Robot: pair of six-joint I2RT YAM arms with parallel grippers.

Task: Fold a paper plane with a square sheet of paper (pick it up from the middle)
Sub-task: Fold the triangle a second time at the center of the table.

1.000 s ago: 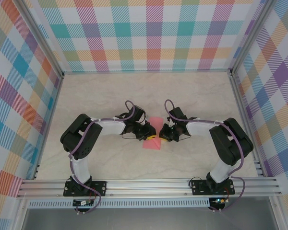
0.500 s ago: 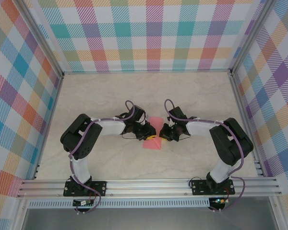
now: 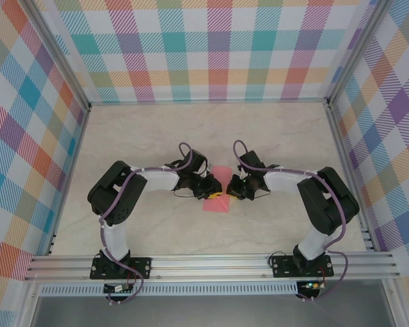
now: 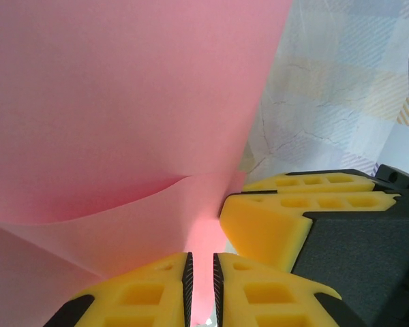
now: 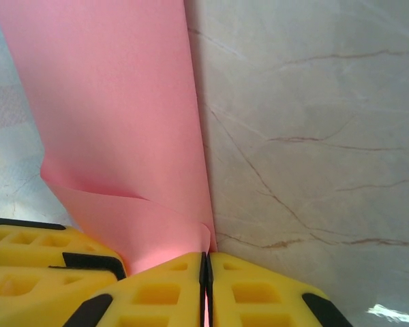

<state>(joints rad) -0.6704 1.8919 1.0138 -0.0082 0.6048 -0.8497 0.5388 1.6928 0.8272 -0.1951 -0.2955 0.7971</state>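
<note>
From the near edge of the pale marbled counter [image 3: 273, 129], both arms reach inward and meet a little short of its middle. The left claw [image 3: 215, 193] stands slightly open around the thin salmon-pink square sheet of paper [image 3: 221, 174]. In its wrist view the yellow fingertips [image 4: 153, 289] stand a sliver apart with pink between them. The right claw [image 3: 231, 189] sits just beside it, almost touching. Its fingers are pressed together on the sheet's edge, which runs down into their seam in the right wrist view.

Just beyond the two claws the paper swells into a soft curl [image 4: 157, 187]. Farther on, a broad flat span of the sheet [image 5: 116, 95] stretches toward the far edge, over bare counter.

Over the last second almost nothing has shifted. The right claw has crept a touch toward the left one, and the sheet's outline looks the same. I judge the mid-sheet grasp to be unfinished, with the sheet already folded. Once the left claw closes, the next move probably calls for both claws to travel together, or the thin paper may tear.
</note>
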